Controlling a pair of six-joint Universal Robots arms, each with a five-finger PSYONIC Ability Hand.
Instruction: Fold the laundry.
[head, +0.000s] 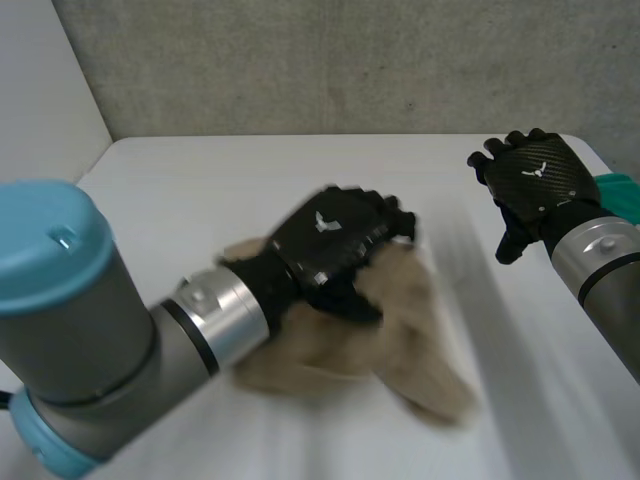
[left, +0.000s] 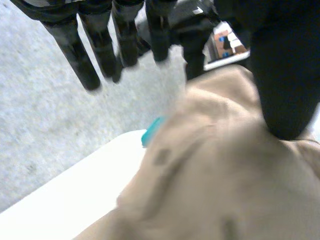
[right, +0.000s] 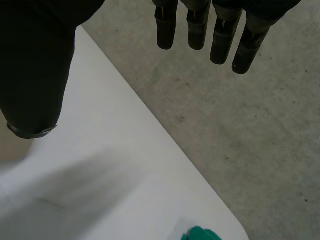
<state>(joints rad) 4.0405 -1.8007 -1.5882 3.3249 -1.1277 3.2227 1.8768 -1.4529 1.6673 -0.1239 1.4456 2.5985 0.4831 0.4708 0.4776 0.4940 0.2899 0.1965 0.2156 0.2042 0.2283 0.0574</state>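
A crumpled tan cloth is in the air over the middle of the white table. My left hand is over the cloth's back part, palm down. In the left wrist view its fingers stretch out straight, clear of the tan cloth, while its thumb rests against the bunched fabric. My right hand hovers above the table's far right corner, away from the cloth. Its fingers are straight and spread and hold nothing.
A green cloth lies at the table's right edge beside my right forearm, and its tip also shows below the right hand. A grey concrete wall stands behind the table. The table's edge runs close under the right hand.
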